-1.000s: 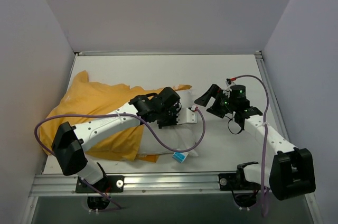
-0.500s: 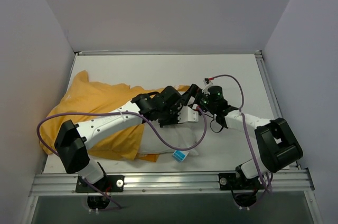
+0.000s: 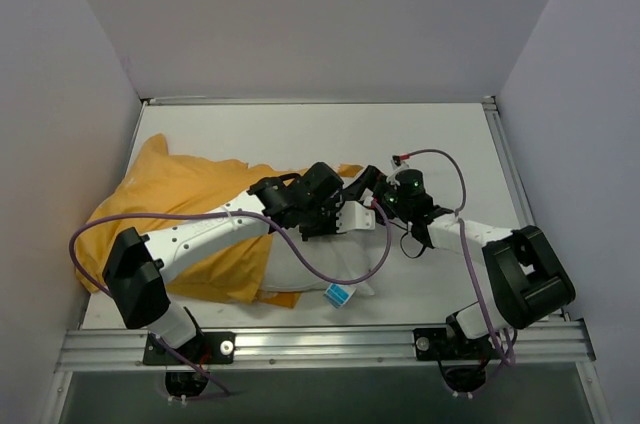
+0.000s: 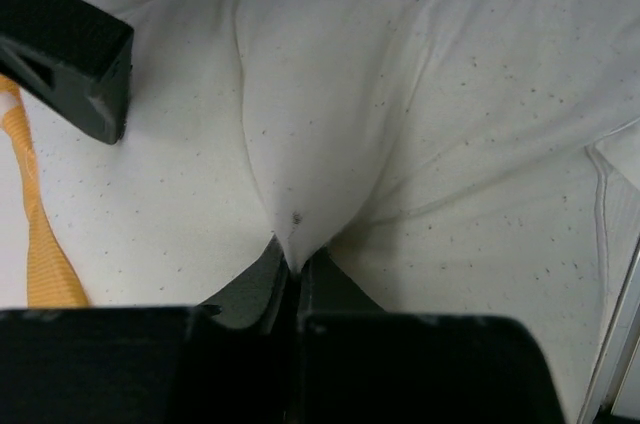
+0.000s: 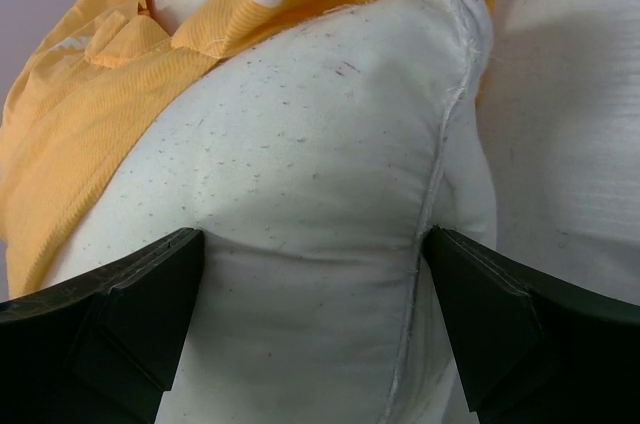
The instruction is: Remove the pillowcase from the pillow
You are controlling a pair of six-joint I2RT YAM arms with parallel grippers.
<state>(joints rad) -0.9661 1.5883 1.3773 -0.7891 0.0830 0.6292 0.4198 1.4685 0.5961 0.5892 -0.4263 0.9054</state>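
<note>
The orange pillowcase (image 3: 180, 206) lies bunched at the table's left and still covers the left part of the white pillow (image 3: 322, 266). The pillow's right end is bare, with a blue tag (image 3: 340, 295) at its near corner. My left gripper (image 3: 337, 216) is shut on a pinched fold of the pillow (image 4: 300, 144), as the left wrist view (image 4: 295, 256) shows. My right gripper (image 3: 363, 184) is open, its fingers (image 5: 130, 319) standing either side of the pillow's far corner (image 5: 310, 194). Orange pillowcase fabric (image 5: 90, 114) lies just beyond that corner.
White walls enclose the table (image 3: 420, 134) at the back and both sides. A metal rail (image 3: 320, 344) runs along the near edge. Purple cables loop over both arms. One finger of the right gripper (image 4: 70, 54) shows at the upper left of the left wrist view.
My right arm has swung left from the open table to the pillow's far corner, its open fingers now straddling it. My left gripper has kept its pinch on the pillow.
</note>
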